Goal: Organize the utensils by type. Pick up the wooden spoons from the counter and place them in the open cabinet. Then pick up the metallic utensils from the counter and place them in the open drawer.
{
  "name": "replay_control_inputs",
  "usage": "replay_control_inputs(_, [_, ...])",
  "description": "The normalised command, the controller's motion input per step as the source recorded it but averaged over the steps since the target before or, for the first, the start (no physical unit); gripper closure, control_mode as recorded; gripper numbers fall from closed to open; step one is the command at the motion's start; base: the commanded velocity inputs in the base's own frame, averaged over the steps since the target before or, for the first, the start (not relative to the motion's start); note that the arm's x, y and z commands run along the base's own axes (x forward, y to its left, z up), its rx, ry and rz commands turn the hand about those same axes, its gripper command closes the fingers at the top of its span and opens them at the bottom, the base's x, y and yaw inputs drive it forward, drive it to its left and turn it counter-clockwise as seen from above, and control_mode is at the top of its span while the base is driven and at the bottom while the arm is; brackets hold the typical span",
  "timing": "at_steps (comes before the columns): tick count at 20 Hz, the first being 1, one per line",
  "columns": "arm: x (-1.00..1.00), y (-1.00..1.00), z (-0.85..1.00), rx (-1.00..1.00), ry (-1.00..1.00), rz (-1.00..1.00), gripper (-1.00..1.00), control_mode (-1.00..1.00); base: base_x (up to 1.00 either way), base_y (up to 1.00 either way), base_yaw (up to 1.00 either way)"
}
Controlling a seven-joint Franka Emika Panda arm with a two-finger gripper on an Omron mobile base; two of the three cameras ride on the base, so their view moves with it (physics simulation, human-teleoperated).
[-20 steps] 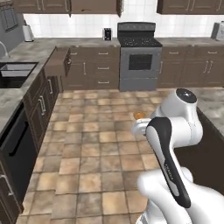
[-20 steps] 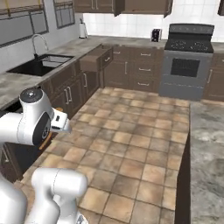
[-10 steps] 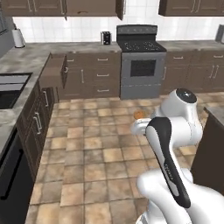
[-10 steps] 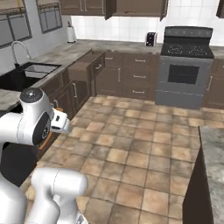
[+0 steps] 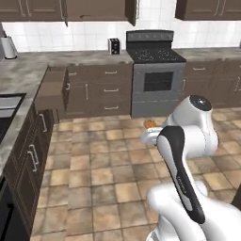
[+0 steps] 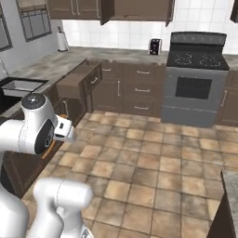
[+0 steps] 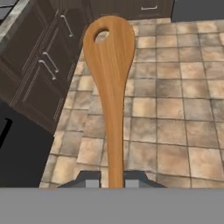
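Gripper first: its two small dark tips sit nearly closed on the narrow handle end of an orange-brown wooden utensil with a widening flat end pierced by a small hole. The utensil's long axis runs crosswise to the hand's line of sight, wide end sticking up past the jaws, over the tan tiled floor. In the base views the hand is tucked in close to the white arm, and a bit of orange shows beside the wrist.

Ahead and to the robot's left, the wide shallow open drawer — dark brown front, silver bar handle, lighter inside — juts out from the base cabinets under the grey-and-tan veined stone counter. It lies well apart from the gripper, with bare floor between.

Farther and higher, the dark brown open wall cabinet hangs above the counter's back run, its door swung outward beside the black stove.

Judging by this, the drawer lies forward-left of the hand, nearer and lower, the cabinet about straight ahead, farther and well above — so the arm must carry the utensil across and turn its long axis to suit the opening.
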Motion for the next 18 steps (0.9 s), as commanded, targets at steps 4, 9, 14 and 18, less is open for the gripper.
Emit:
replay_control_inputs(4, [0.0,0.0,0.0,0.0,0.0,0.0,1.0,1.0,1.0,0.2,-0.02])
replay_control_inputs(9, [0.0,0.0,0.0,0.0,0.0,0.0,1.0,1.0,1.0,0.17,0.0])
replay_control_inputs(14, [0.0,0.0,0.0,0.0,0.0,0.0,1.0,1.0,1.0,0.16,0.0])
replay_control_inputs(18, [0.0,0.0,0.0,0.0,0.0,0.0,1.0,1.0,1.0,0.15,0.0])
